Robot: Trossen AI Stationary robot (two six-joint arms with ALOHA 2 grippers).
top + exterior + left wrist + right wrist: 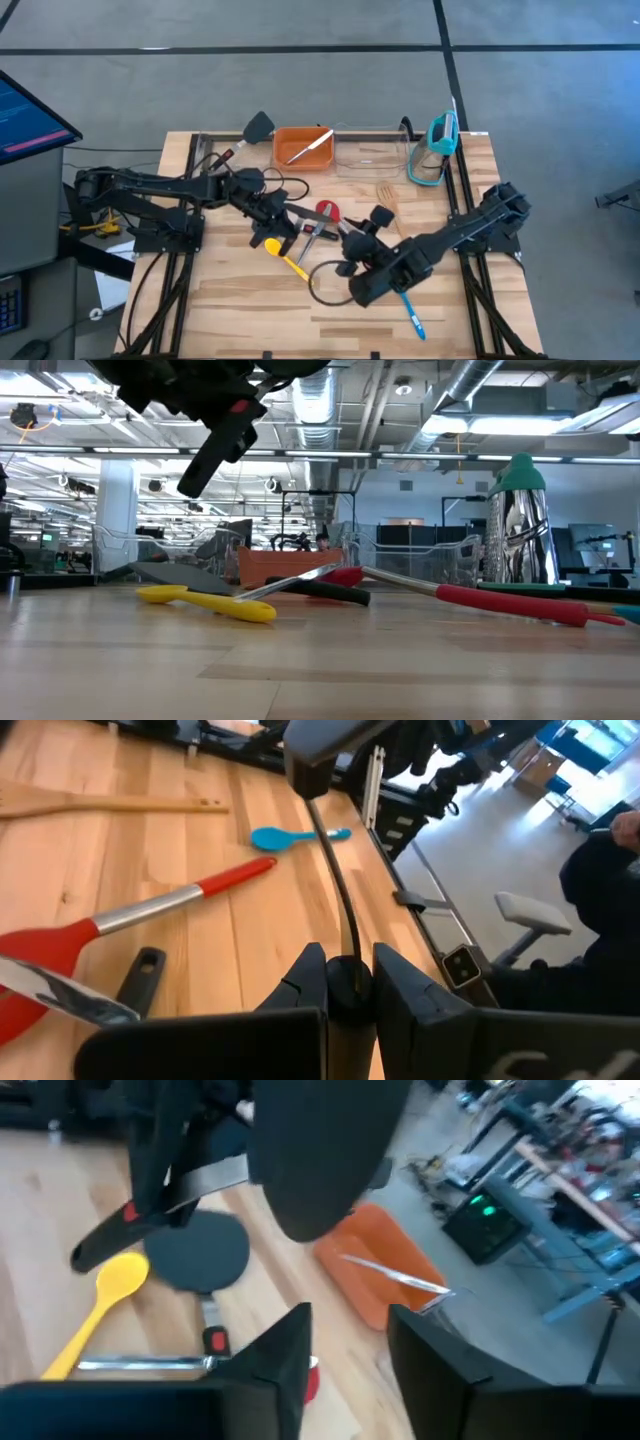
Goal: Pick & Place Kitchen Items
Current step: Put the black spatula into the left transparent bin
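Your left gripper [350, 982], frame centre, clamps a black spatula [318, 750] pointing toward the right gripper's [358, 233] parted jaws.

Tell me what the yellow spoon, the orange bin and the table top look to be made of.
Yellow spoon: likely plastic or silicone, uniform bright colour with a soft sheen. Orange bin: probably moulded plastic, opaque, even colour and thin straight walls. Table top: wood, pale butcher-block planks with visible grain and joints, smooth finish.
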